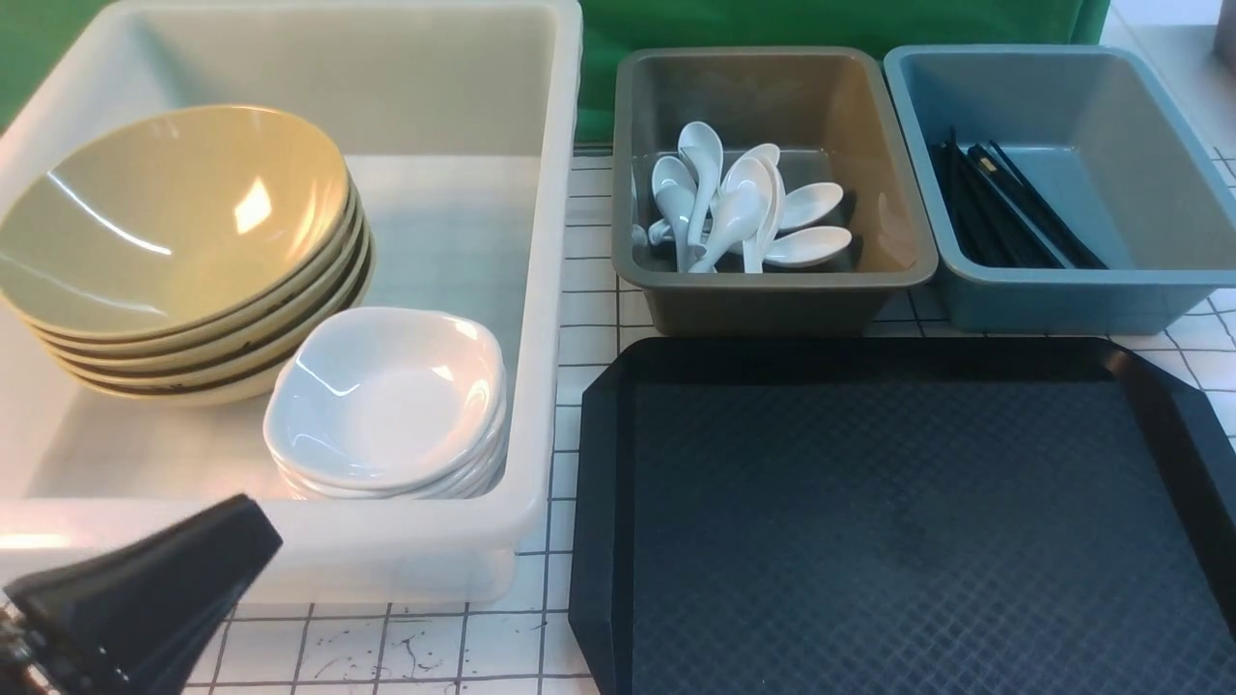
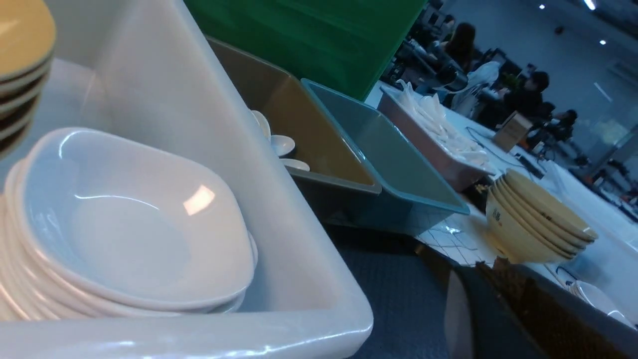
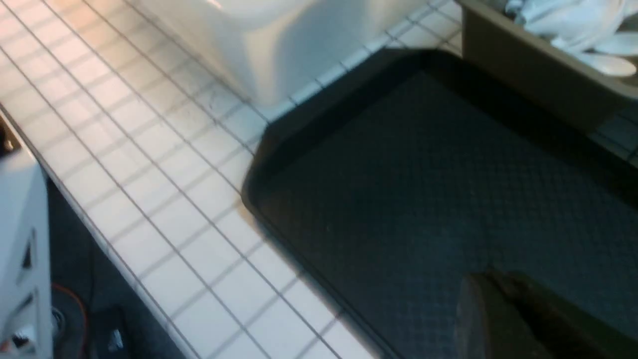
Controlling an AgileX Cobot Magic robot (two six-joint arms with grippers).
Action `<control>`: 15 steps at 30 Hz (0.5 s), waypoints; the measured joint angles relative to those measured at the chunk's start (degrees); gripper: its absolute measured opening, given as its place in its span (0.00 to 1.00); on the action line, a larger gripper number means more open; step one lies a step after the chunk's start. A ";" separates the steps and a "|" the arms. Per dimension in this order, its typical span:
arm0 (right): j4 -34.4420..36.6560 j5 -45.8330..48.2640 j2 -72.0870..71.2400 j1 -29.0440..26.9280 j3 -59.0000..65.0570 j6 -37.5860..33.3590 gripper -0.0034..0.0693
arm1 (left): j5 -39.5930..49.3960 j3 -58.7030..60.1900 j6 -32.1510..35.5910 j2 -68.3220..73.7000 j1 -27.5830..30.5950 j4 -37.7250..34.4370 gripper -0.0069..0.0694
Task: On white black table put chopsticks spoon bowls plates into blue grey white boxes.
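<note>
With everything already sorted, we read from the left: our left gripper (image 1: pixel 145 589), jaws pressed together and empty, hangs before the white tub (image 1: pixel 541 290), which holds the stacked bowls (image 1: pixel 174 251) and plates (image 1: pixel 386 405). Spoons (image 1: pixel 734 208) lie in the grey bin (image 1: pixel 772 280), chopsticks (image 1: pixel 1004 208) in the blue bin (image 1: pixel 1062 290). The black tray (image 1: pixel 898 521) on the surface (image 1: pixel 589 290) appears bare. Our right gripper (image 3: pixel 503 314), likewise closed and empty, hangs over it. We judge the task finished; withdrawing well means lifting clear of rims.
</note>
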 joint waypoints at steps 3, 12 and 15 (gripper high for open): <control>-0.07 0.86 0.00 0.00 0.00 2.27 0.08 | -1.25 2.46 0.00 -0.38 0.00 0.00 0.09; -0.14 9.84 0.00 0.00 0.00 2.69 0.10 | -1.31 9.41 0.00 -0.38 0.00 0.01 0.09; -0.14 10.85 0.00 0.00 0.00 2.69 0.10 | -1.32 11.70 0.00 -0.38 0.00 0.01 0.09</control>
